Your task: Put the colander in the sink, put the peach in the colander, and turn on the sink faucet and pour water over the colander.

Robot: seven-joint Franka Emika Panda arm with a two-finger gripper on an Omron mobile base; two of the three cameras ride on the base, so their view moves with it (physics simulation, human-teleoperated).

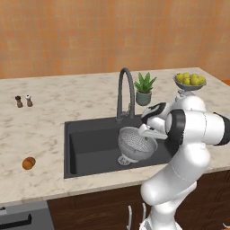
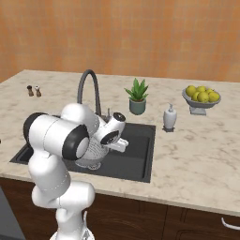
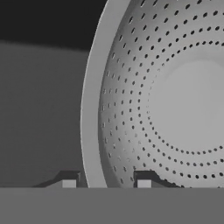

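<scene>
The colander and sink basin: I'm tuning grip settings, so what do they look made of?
The round silvery-white perforated colander looks like thin brushed metal, with a soft satin sheen and rings of punched holes. The large dark grey rectangular sink appears matte, perhaps composite or coated metal; no glare shows.

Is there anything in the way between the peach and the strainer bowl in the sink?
Nothing visible blocks it. The peach lies on the counter left of the sink. The strainer bowl sits in the sink with its inside bare, though the gripper straddles its rim.
</scene>
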